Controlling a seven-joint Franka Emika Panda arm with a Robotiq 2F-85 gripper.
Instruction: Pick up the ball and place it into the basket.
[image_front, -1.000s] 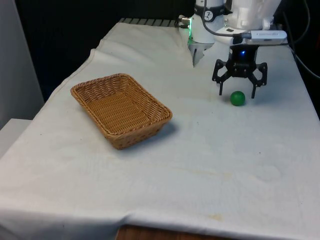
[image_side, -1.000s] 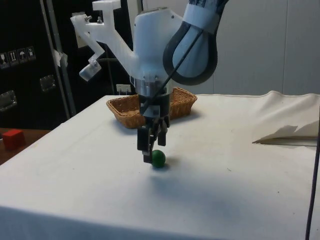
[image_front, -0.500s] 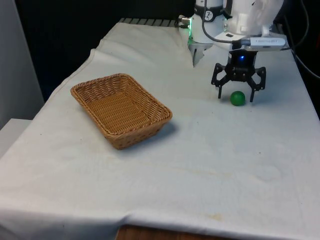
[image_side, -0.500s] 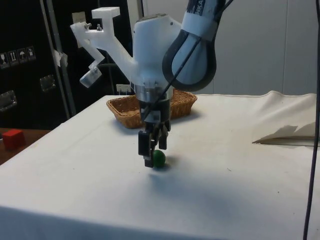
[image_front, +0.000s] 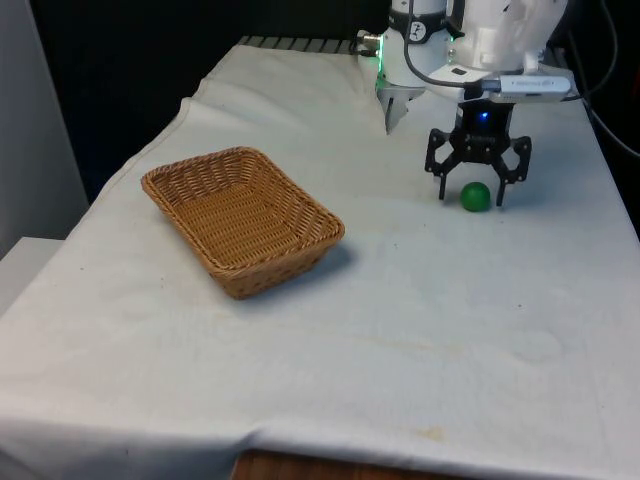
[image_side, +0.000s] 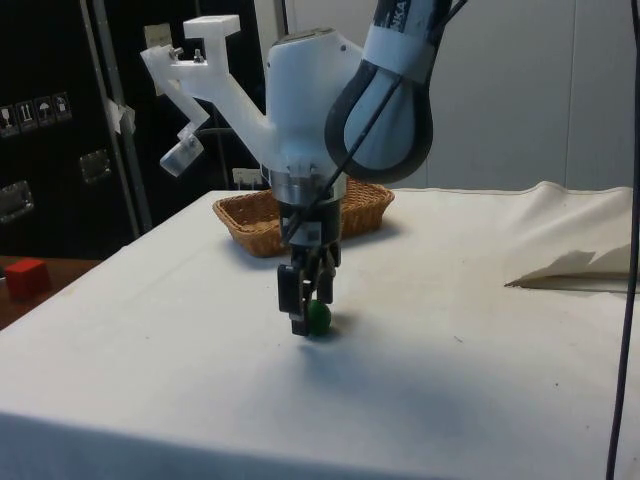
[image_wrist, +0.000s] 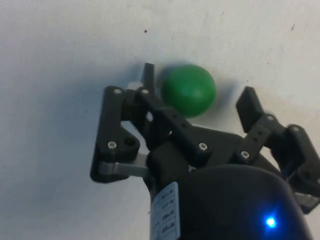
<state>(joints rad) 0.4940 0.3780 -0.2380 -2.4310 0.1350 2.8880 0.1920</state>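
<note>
Green ball (image_front: 476, 196) is seen resting on the white-clothed tabletop (image_front: 420, 300) between the spread fingers (image_wrist: 248, 102) of the gripper (image_front: 470, 196), well apart from the wicker basket (image_front: 242, 220).

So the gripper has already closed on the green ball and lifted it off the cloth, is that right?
Not quite. The gripper is open, its fingers either side of the green ball, which rests on the cloth. The wrist view shows the gaps; the side view shows the ball down.
</note>
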